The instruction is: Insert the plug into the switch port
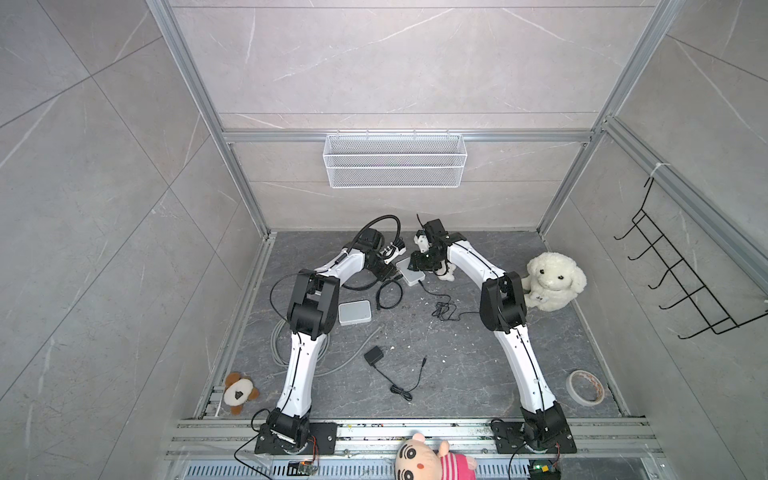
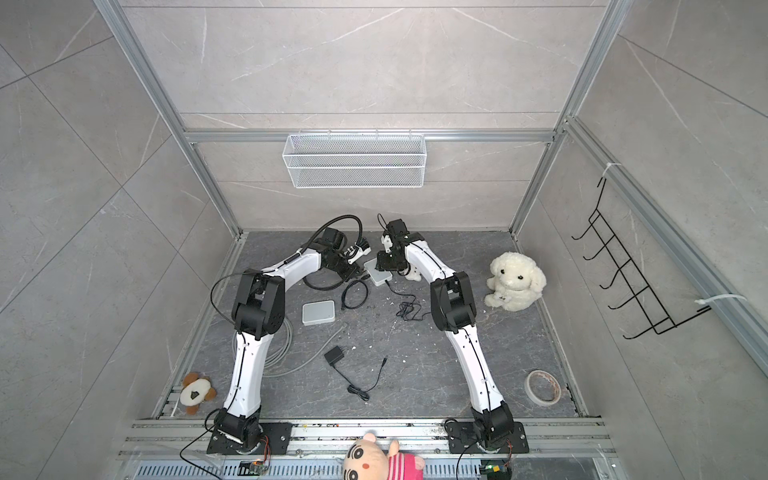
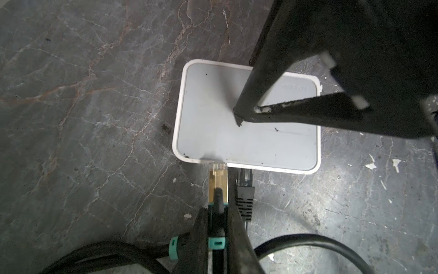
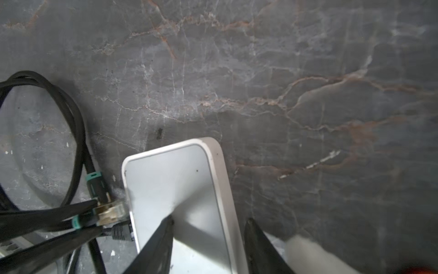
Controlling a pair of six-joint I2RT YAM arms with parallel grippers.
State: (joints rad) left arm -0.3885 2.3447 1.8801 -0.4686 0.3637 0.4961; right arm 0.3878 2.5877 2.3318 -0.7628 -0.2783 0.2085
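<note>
The switch (image 1: 410, 272) (image 2: 378, 271) is a flat white box with a grey top, lying on the dark stone floor between both arms. My left gripper (image 3: 218, 213) (image 1: 390, 272) is shut on the boot of the gold plug (image 3: 218, 180) (image 4: 110, 211). The plug's clear tip sits at the switch (image 3: 248, 142) side edge, at a port mouth. My right gripper (image 4: 209, 223) (image 1: 420, 266) is open. One of its fingertips (image 3: 239, 115) rests on the switch (image 4: 175, 185) top, while the other hangs past the side edge.
A black plug (image 3: 244, 185) sits in the neighbouring port. The black cable loops (image 4: 71, 132) beside the switch. Nearer the arm bases lie a second white box (image 1: 354, 312), a power adapter (image 1: 374, 356), grey cable (image 1: 282, 340) and a tape roll (image 1: 585, 387); a white plush dog (image 1: 552, 282) sits off to the right.
</note>
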